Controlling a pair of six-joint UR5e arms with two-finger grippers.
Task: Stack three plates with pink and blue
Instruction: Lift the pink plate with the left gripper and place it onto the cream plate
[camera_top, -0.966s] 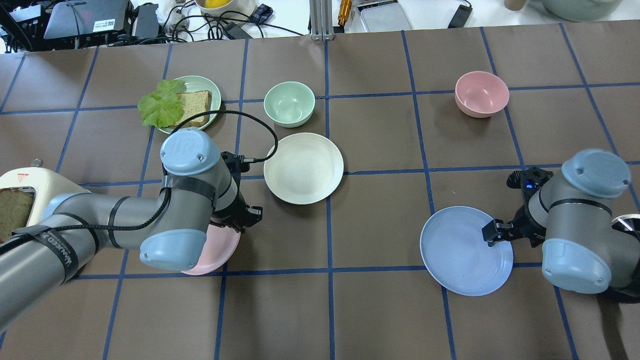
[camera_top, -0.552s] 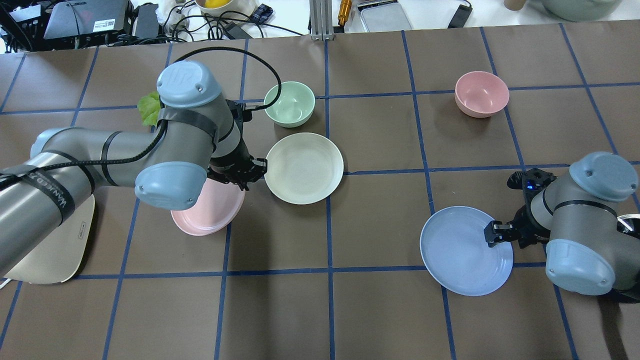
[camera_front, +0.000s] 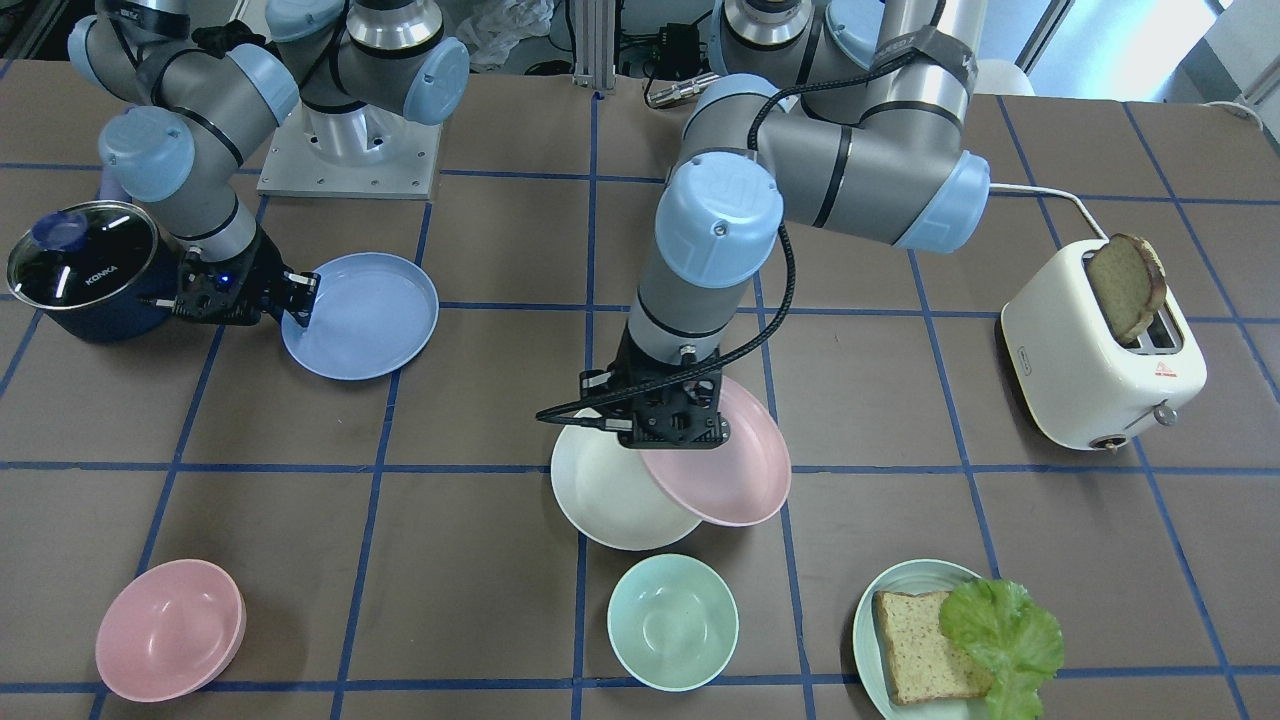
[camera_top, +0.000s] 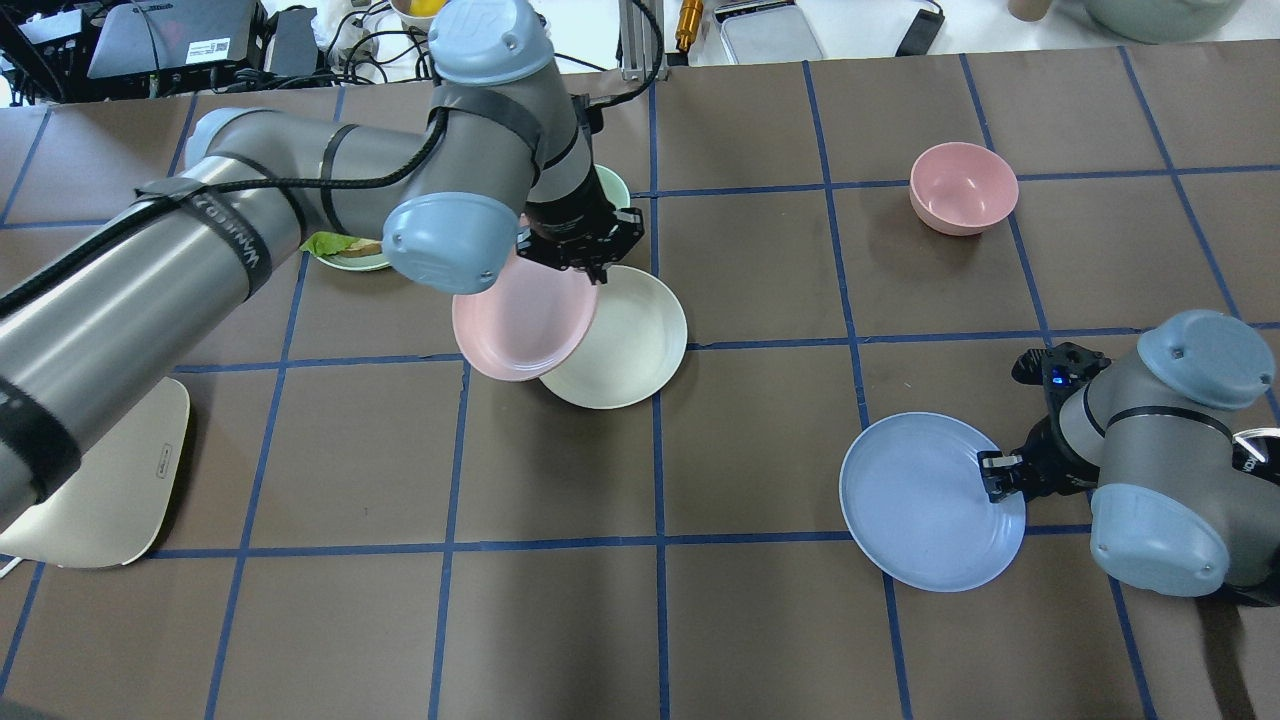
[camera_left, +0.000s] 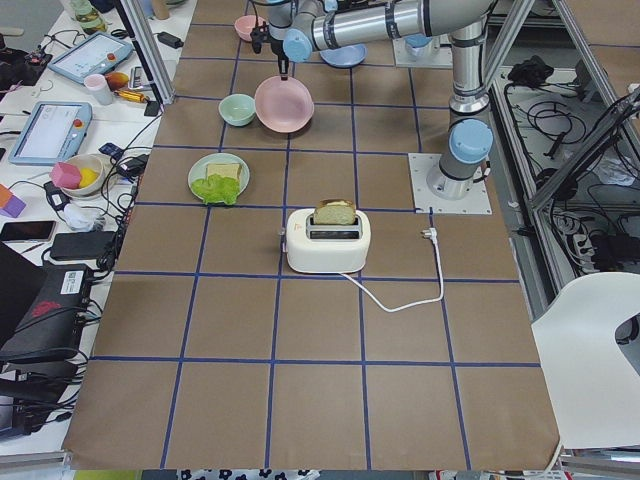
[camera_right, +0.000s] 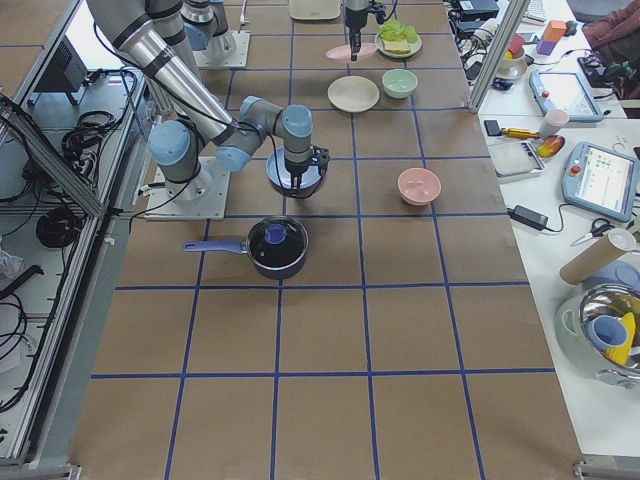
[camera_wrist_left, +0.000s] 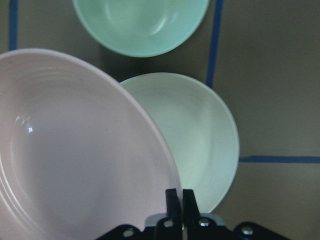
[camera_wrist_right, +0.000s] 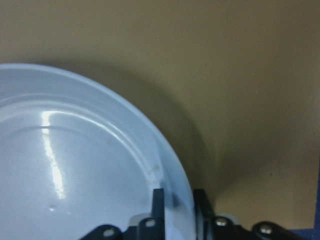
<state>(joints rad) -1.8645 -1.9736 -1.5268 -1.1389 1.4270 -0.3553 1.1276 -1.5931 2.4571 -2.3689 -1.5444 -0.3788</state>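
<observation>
— While the left claw (camera_wrist_left: 179, 200) pinches the rim of the pink plate (camera_top: 520, 320), where does that plate sit?

— It is off the bench (camera_top: 760, 450), held tilted. Its two fingers are closed almost together, with only the thin rim between them. From overhead the plate overlaps the cream plate (camera_top: 632, 345) on the side toward the robot's left.

— Are the two touching?

— I cannot tell. The cream plate lies flat on the bench. The wrist camera shows the pink rim crossing over it, but not whether they meet.

— What is close by?

— The mint-green bowl (camera_front: 672, 620) stands just beyond the cream plate, away from the robot. The pale green plate (camera_front: 868, 612) with bread and lettuce is beside that bowl. The toaster (camera_front: 1095, 350), with a slice sticking out of it, is well off toward the robot's left.

— And the blue plate (camera_top: 925, 500)?

— It is well apart from the other two, on the robot's right half of the bench. The right claw (camera_wrist_right: 177, 200) is closing on its rim, one finger inside and one outside. A broad shadow shows under that edge, though I cannot say whether the edge is raised. The pink bowl (camera_top: 962, 187) stands farther out on that side, and a lidded saucepan (camera_front: 85, 270) is just behind the right claw.
</observation>
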